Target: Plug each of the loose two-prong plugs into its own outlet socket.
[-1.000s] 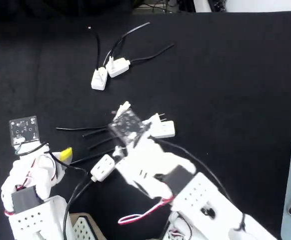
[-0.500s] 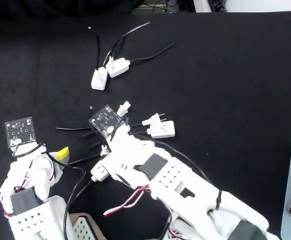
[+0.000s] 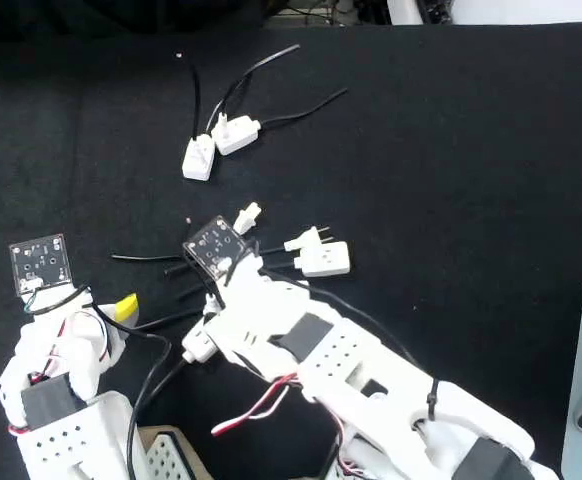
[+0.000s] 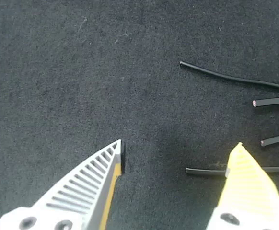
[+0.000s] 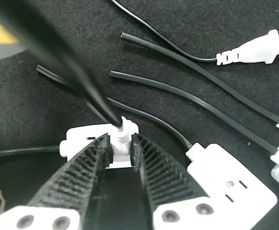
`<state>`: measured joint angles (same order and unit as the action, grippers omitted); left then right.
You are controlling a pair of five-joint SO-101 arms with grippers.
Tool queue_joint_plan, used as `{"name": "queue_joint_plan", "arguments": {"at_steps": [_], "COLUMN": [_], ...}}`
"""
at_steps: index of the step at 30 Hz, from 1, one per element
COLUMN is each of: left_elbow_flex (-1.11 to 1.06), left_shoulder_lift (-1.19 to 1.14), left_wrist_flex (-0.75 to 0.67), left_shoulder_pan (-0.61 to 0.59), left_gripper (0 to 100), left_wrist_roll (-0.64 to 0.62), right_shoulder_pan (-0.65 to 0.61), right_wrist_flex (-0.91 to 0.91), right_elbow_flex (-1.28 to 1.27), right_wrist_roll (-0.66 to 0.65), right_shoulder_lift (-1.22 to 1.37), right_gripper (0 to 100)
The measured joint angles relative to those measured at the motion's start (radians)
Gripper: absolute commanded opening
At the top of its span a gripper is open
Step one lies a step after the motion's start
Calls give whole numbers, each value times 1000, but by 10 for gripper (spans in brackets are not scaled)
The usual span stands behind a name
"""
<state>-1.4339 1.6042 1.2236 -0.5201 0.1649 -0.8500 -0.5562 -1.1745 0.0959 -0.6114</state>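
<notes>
Black cloth covers the bench (image 3: 471,150), outlet socket (image 3: 198,346) beside the right arm (image 3: 311,345); left gripper (image 4: 178,143) gapes wide near cut cord ends (image 4: 269,101); right gripper (image 5: 122,146) pinches a two-prong plug (image 5: 122,138) upright on the socket, cord upward.
</notes>
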Motion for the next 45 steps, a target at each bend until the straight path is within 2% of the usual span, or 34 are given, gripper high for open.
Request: {"name": "queue_joint_plan", "arguments": {"at_steps": [11, 20, 31, 37, 45], "left_elbow_flex": [0, 0, -15, -15, -15], "left_shoulder_lift": [0, 0, 0, 0, 0], "left_wrist_flex": [0, 0, 0, 0, 0], "left_shoulder_pan": [0, -2, -2, -2, -5], "left_gripper": [339, 339, 339, 339, 339], "left_wrist_roll": [0, 0, 0, 0, 0], "right_shoulder_pan": [0, 0, 0, 0, 17], "right_wrist_flex": [64, 66, 58, -12, -269], "right_elbow_flex": [-91, -109, -17, 9, 195], "right_wrist_roll": [2, -75, -87, -87, -107], "right_shoulder_lift": [8, 0, 137, 104, -106], "right_gripper": [12, 12, 12, 12, 12]}}
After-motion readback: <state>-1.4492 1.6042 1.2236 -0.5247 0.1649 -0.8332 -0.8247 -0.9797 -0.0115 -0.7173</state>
